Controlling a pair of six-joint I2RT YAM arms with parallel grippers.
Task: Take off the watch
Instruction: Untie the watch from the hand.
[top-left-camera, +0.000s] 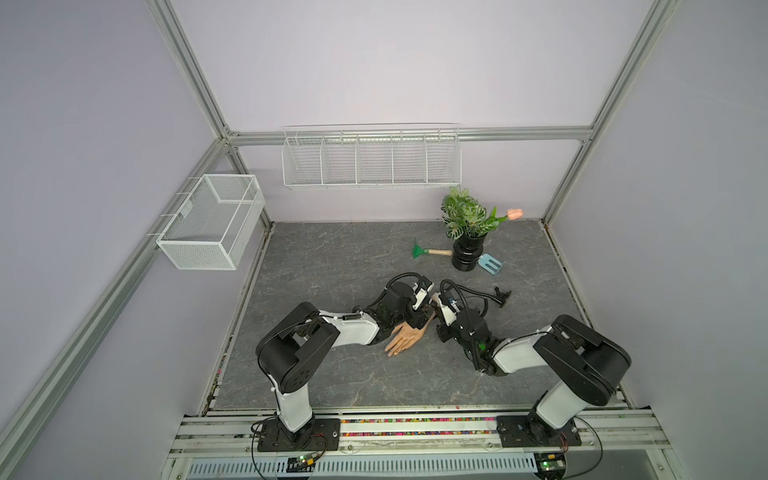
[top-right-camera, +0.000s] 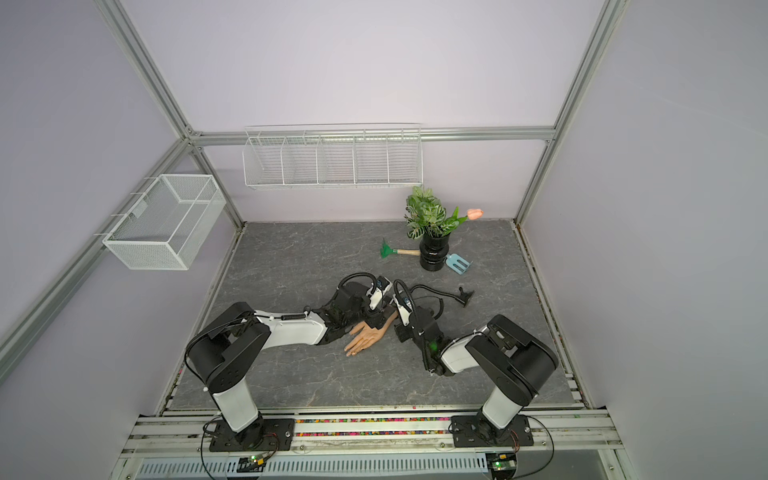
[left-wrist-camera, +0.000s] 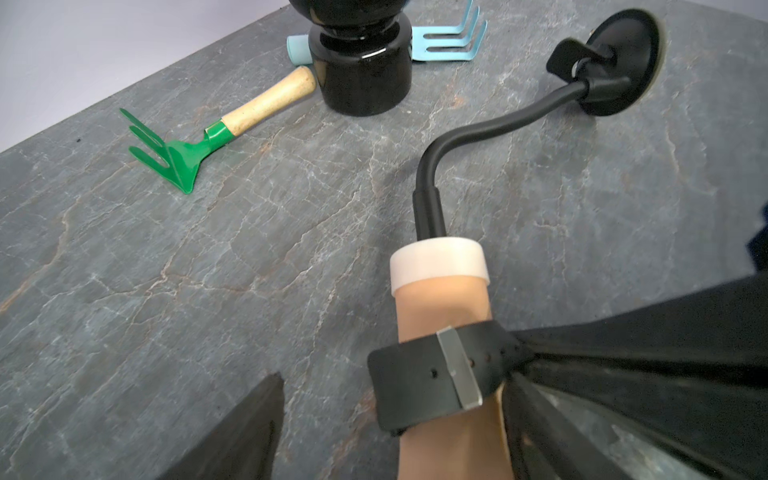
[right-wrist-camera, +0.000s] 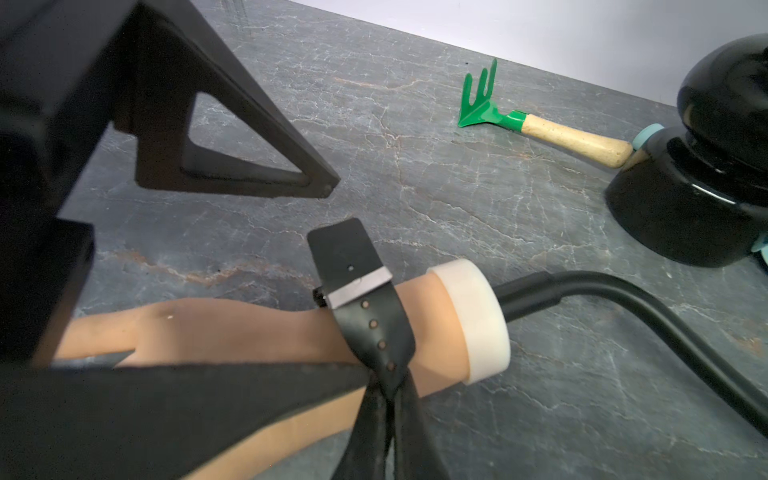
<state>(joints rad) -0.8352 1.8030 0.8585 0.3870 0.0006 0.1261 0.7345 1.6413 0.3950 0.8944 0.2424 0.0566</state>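
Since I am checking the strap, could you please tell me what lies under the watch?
Under the watch is the wrist of the mannequin hand, with skin showing either side of the strap. The right gripper pinches the strap's end. The dial is hidden.

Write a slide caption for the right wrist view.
Right gripper pinches the strap tail of the watch, which wraps the wrist of the mannequin hand.
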